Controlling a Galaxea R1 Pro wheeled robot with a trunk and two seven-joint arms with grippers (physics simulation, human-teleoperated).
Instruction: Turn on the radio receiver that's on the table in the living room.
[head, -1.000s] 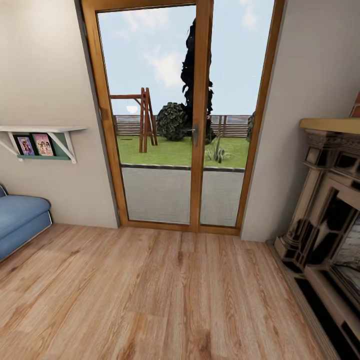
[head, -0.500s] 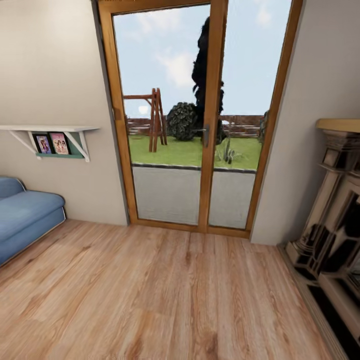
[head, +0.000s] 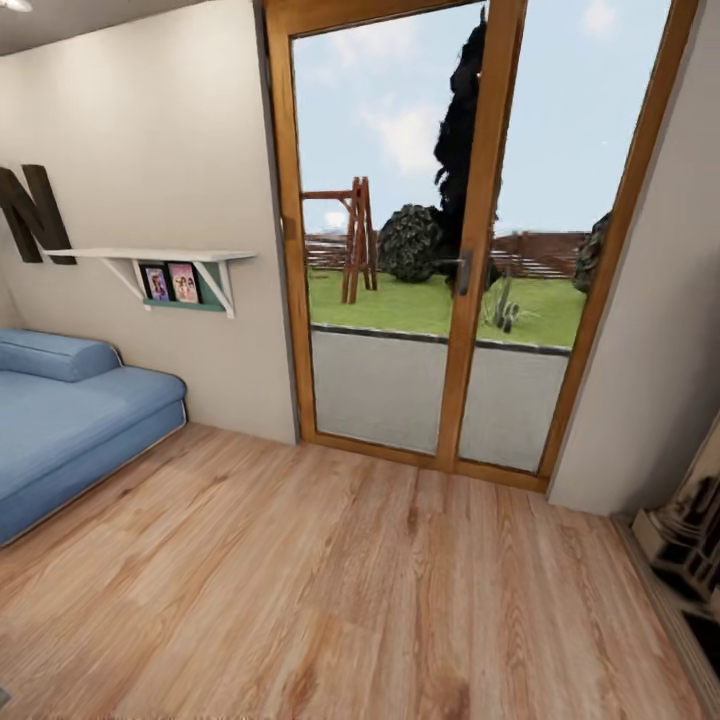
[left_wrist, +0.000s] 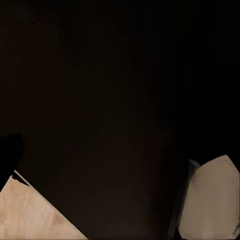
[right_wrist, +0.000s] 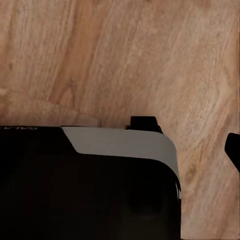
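The radio receiver and the table are out of view. In the head view I face a living room corner with a light wood plank floor (head: 380, 590), beige walls (head: 150, 140) and a blue sofa (head: 70, 420) at the left. The left wrist view is almost all dark, with two pale patches of floor (left_wrist: 30, 215) at its edge. The right wrist view looks down on the plank floor (right_wrist: 125, 55) past a dark and grey part of my own body (right_wrist: 90, 185).
A glazed wooden double door (head: 470, 240) to a garden stands straight ahead. A white wall shelf (head: 160, 262) with small pictures hangs above the sofa, beside a large dark wall letter (head: 35, 215). A fireplace surround (head: 690, 540) edges in at the far right.
The whole head view has swung to the left. More of the sofa, the shelf and the wall letter now show, and the fireplace has slid almost out at the right.
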